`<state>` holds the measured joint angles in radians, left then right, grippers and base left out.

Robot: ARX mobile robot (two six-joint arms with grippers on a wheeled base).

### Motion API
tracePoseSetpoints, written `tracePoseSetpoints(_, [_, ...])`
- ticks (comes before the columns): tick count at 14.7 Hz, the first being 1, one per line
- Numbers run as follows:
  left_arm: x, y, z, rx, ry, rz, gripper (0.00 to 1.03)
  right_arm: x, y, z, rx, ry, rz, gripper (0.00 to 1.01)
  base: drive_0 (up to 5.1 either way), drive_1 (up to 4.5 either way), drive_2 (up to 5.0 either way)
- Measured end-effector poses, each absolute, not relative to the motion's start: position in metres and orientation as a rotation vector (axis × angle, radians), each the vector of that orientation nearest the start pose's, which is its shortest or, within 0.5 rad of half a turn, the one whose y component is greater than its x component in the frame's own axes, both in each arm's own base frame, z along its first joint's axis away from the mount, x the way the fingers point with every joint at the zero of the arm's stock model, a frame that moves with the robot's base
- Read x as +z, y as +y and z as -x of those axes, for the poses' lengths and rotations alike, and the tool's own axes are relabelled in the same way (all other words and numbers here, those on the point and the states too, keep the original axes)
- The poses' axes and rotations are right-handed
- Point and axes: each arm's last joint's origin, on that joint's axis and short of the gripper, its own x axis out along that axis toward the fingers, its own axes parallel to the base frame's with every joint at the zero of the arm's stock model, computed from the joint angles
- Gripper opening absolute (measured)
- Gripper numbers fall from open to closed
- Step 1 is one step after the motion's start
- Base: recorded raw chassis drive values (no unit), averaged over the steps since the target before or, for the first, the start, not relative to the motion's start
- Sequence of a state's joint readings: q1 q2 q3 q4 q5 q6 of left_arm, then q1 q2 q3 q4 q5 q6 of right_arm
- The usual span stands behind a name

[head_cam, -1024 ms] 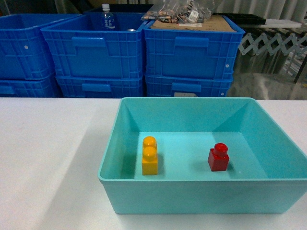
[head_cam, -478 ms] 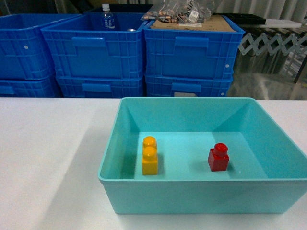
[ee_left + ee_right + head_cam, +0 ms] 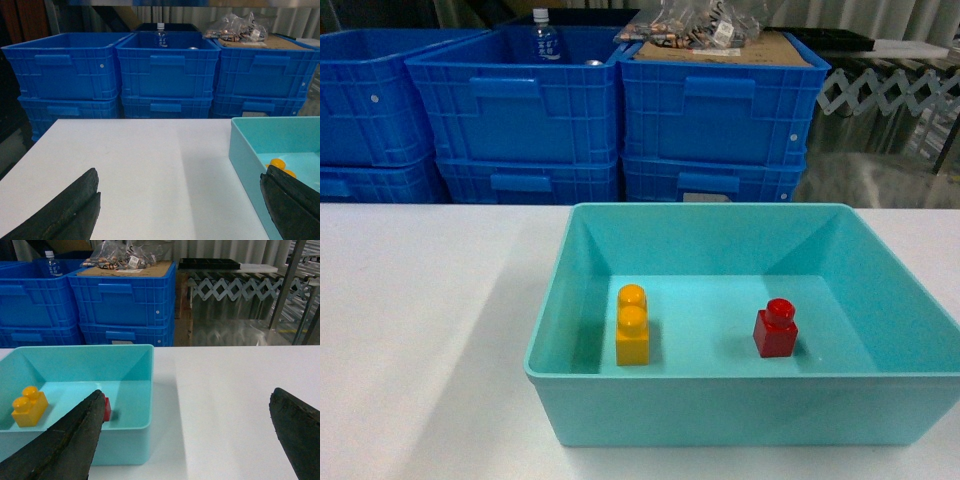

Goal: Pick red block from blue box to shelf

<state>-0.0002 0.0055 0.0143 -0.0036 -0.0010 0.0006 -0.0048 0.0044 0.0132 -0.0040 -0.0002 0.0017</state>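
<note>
The blue box (image 3: 740, 405) stands on the white table (image 3: 420, 330) in the middle of the head view. On its floor to the right sits the red block (image 3: 776, 330), upright with its stud on top. No gripper appears in the head view. My left gripper (image 3: 179, 175) is open over bare table, left of the blue box (image 3: 245, 150). My right gripper (image 3: 186, 392) is open beside the box's right wall (image 3: 125, 440). Its left finger (image 3: 70, 440) covers part of the red block (image 3: 107, 408). The shelf is out of view.
A yellow two-stud brick (image 3: 632, 327) stands in the left half of the box. Behind the table are stacked dark blue crates (image 3: 720, 100), one holding a bottle (image 3: 544, 38). A folding metal lattice (image 3: 240, 290) and slanted steel poles (image 3: 285, 285) are at the back right.
</note>
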Motion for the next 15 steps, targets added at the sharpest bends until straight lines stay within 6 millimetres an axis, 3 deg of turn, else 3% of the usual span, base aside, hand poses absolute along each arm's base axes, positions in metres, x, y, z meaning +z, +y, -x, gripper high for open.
tracePoseSetpoints(6, [0.1676,0.0000,-0.0972,0.001,-0.005,-0.001,0.98,0.1669,-0.0004,-0.0972,-0.002,-0.001,-0.002,0.98,0.0,0.00,0.0])
tracePoseSetpoints(7, [0.1676,0.0000,-0.0972,0.002,-0.005,-0.001,0.98,0.1620,-0.0026,-0.0985,0.100,0.114,-0.026,0.98,0.0,0.00,0.0])
tracePoseSetpoints(9, [0.1675,0.0000,-0.0972,0.000,-0.004,-0.001,0.98,0.1619,-0.0015,-0.0997,0.256,0.157,-0.062,0.98,0.0,0.00,0.0])
tracePoseSetpoints(15, [0.1676,0.0000,-0.0972,0.001,-0.005,-0.001,0.98,0.1631,0.0001,-0.0992,0.284,0.152,-0.065,0.98,0.0,0.00,0.0])
